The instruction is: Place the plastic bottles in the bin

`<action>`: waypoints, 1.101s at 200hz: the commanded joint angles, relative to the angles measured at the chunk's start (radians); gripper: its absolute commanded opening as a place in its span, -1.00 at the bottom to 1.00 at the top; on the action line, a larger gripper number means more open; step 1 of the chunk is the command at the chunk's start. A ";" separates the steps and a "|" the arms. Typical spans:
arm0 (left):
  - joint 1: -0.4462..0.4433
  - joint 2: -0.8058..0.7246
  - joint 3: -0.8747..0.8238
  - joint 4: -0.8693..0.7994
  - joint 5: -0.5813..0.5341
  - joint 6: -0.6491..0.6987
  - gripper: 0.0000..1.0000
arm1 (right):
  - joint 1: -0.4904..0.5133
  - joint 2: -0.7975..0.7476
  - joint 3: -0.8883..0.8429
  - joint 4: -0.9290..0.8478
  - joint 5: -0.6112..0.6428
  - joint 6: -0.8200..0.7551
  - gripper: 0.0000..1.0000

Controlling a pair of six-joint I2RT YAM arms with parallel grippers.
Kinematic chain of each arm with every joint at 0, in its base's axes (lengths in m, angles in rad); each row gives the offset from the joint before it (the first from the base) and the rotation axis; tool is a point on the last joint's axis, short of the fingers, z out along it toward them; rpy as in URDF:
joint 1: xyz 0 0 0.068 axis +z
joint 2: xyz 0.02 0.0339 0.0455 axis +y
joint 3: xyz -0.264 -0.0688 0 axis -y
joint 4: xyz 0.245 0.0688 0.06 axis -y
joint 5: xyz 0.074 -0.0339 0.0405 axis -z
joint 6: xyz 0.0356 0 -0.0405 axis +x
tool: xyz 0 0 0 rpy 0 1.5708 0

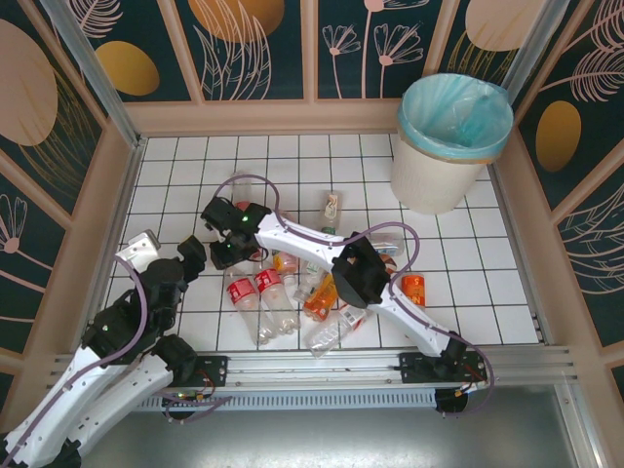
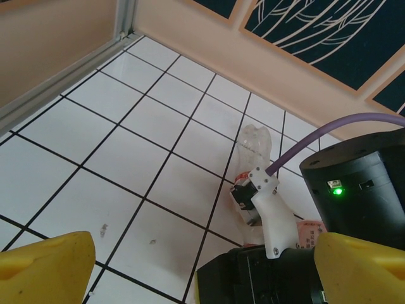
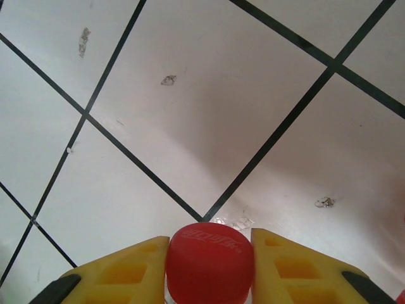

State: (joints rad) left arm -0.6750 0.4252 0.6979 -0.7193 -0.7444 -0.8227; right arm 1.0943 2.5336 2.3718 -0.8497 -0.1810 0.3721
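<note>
Far left: yellow-fingered left gripper gaping wide and empty, just beside the right arm's wrist; risks a knock if either arm swings. Next over: right gripper pinched tight on the round red cap of a large bottle, low over the white tiled floor. Grips the cap alone, so may let the body swing, twist loose or slip out on the lift. Centre: other clear plastic bottles with red and orange labels heaped under the right arm; could be scattered by its elbow. Far right, well apart: round off-white plastic bin with blue-green liner; long carry, tall rim, may clip a dangling bottle.
</note>
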 commanded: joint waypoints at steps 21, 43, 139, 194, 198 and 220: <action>0.002 0.009 0.127 -0.027 -0.062 0.045 0.78 | 0.004 -0.182 0.012 0.078 0.007 -0.021 -0.68; 0.003 0.043 0.202 -0.037 -0.077 0.081 0.78 | 0.001 -0.237 -0.008 0.132 0.003 -0.018 -0.82; 0.003 0.322 0.468 0.089 0.062 0.319 0.74 | -0.121 -0.463 0.081 0.211 0.141 -0.136 -1.00; 0.002 0.565 0.544 0.298 0.298 0.361 0.68 | -0.311 -0.682 -0.024 0.301 0.327 -0.295 -1.00; 0.002 0.582 0.549 0.317 0.320 0.361 0.66 | -0.329 -0.702 -0.040 0.315 0.338 -0.309 -1.00; 0.002 0.685 0.598 0.408 0.462 0.363 0.64 | -0.419 -0.801 -0.121 0.415 0.413 -0.389 -1.00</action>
State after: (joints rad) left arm -0.6743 1.0386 1.2228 -0.4805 -0.4732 -0.4908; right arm 0.7456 1.8473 2.3146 -0.5797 0.1005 0.1055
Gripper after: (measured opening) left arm 0.825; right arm 0.275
